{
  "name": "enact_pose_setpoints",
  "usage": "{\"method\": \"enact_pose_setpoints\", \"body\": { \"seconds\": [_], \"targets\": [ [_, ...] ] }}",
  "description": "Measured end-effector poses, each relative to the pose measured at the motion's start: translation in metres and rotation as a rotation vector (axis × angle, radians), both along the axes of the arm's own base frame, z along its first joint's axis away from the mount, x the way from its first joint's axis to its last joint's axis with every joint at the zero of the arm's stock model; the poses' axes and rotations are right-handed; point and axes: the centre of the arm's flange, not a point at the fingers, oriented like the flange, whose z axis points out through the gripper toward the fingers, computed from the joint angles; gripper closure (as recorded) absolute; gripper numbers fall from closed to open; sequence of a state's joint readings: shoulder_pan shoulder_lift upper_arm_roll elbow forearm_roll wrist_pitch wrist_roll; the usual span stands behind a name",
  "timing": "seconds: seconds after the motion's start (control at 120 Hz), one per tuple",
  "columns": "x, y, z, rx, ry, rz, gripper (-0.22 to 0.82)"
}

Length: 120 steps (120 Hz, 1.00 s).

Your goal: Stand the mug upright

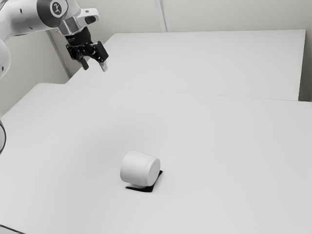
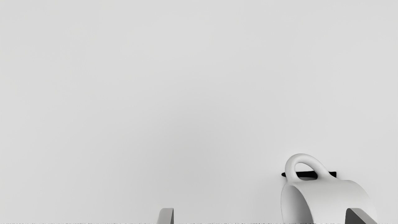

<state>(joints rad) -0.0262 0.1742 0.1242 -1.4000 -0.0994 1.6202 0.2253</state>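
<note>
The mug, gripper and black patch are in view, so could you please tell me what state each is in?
Mug: tipped on its side, not held.
Gripper: open, raised away from the mug.
Black patch: flat, partly hidden by the mug.

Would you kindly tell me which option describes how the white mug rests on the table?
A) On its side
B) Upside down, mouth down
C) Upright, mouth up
A: the mug lies tipped over, its flat base facing toward the exterior view's right and its open mouth facing sideways in the wrist view.
</note>
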Motion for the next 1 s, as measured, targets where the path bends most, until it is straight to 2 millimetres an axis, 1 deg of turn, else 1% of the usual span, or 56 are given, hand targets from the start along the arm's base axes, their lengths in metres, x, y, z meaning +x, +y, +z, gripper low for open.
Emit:
{"method": "enact_pose_setpoints", "body": {
  "seconds": [0.133,0.217,0.258,0.325,0.367,0.492,0.567,0.617,0.658,0.683,0.733,0.867,1.0],
  "targets": [
    [-0.001,0.0,0.0,-0.001,0.008,-0.003,0.0],
    [-0.002,0.0,-0.005,-0.003,0.02,-0.005,0.0],
    [-0.005,0.0,-0.01,-0.006,0.033,-0.006,0.0],
    [-0.015,-0.003,-0.023,-0.042,0.064,-0.003,0.0],
    [-0.025,-0.006,-0.03,-0.072,0.085,0.001,0.0],
    [-0.066,-0.013,-0.047,-0.164,0.14,0.021,0.0],
    [-0.09,-0.017,-0.062,-0.223,0.163,0.039,0.0],
    [-0.104,-0.02,-0.073,-0.266,0.166,0.052,0.0],
    [-0.11,-0.023,-0.083,-0.306,0.171,0.061,0.0],
    [-0.112,-0.024,-0.092,-0.335,0.18,0.068,0.0],
    [-0.115,-0.024,-0.11,-0.386,0.198,0.082,0.0],
    [-0.116,-0.026,-0.161,-0.487,0.258,0.104,0.0],
    [-0.131,-0.033,-0.207,-0.57,0.302,0.113,0.0]
  ]
}}
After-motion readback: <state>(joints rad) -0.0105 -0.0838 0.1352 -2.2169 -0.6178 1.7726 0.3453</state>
